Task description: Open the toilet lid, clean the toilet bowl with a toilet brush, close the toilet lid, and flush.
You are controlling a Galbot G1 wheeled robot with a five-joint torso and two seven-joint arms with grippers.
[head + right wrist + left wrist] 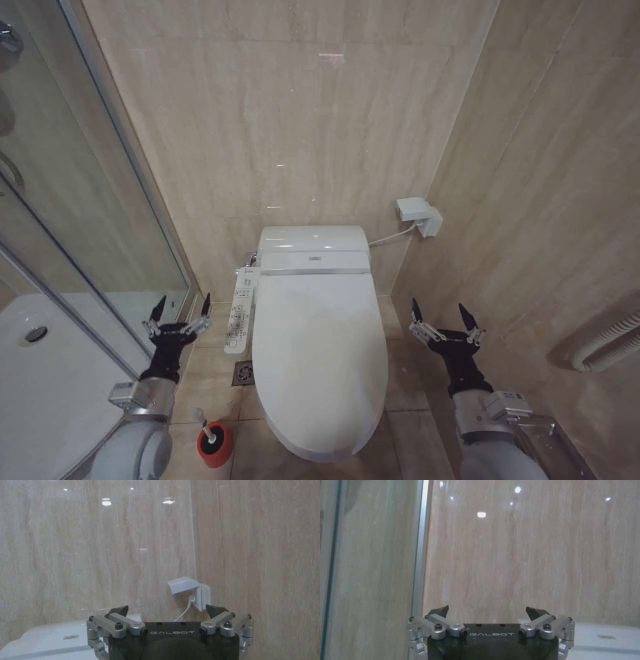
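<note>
Red-cupped toilet brush (pixel 211 440) beside left tool (pixel 180 313)

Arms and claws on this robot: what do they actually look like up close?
Each arm is a rounded grey tube ending in a black wrist. The left claw and right claw match: two slim black pointed fingers on silver metal linkages with visible bolts, mounted on a black body lettered GALBOT in white. A silver clamp block sits at each wrist.

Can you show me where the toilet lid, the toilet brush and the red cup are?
Glossy white oval toilet lid (pixel 322 365): head view, middle of its closed top.
White-handled toilet brush (pixel 201 419): head view, handle.
Small round red holder cup (pixel 213 447): head view, its side.
</note>
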